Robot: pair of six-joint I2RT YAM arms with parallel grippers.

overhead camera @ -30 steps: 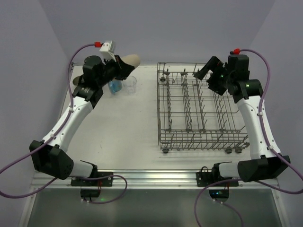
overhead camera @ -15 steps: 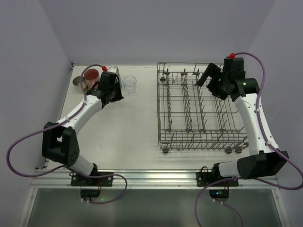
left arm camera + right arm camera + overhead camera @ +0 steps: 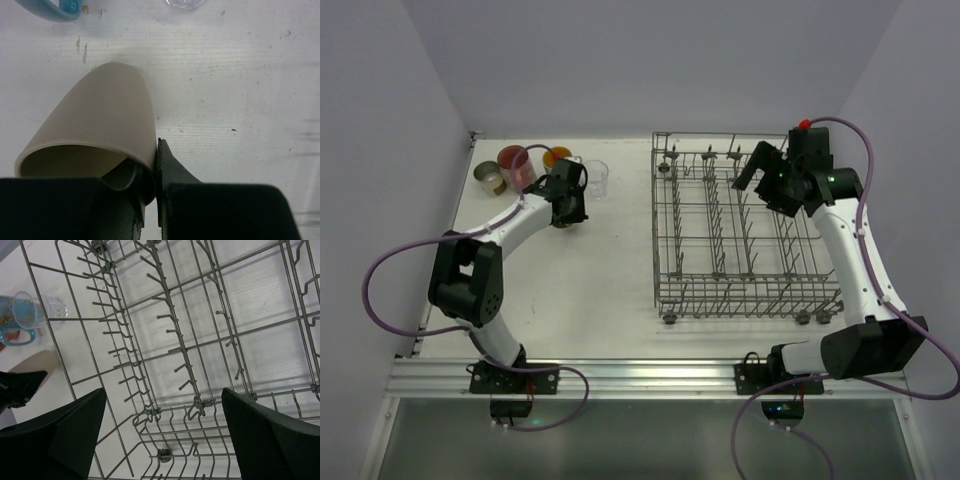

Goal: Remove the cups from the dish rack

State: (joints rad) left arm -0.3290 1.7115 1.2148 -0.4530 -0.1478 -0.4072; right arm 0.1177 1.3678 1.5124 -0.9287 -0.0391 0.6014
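**Left arm.** The left gripper (image 3: 149,157) is clenched on the plain beige cup (image 3: 100,115). One finger sits inside the mouth of the cup. The other finger (image 3: 175,172) presses on the outside, so the cup wall is pinched between the two. The cup is tilted, with its mouth toward the wrist camera and its base pointing away over the white table (image 3: 240,75). Whether the cup touches the table cannot be told.

**Position.** In the top view, the left gripper is over the far left part of the table, well apart from the dish rack.

**Other cups.** All four are on the table, outside the rack.
- The clear glass tumbler (image 3: 597,175) is upright, just beyond the left gripper.
- The blue patterned mug (image 3: 17,320) is just beside the tumbler.
- The pink patterned mug (image 3: 515,166) and the tan cup with a cream rim (image 3: 489,178) are further left, near the far left corner.

**Right arm.** The right gripper (image 3: 162,391) is released. Its fingers are spread wide and hold nothing. It hovers above the far right part of the large rectangular dish rack of grey metal wire (image 3: 750,298) and points down at the upright tines (image 3: 167,317).

**Rack.** The dish rack is on the right half of the table.
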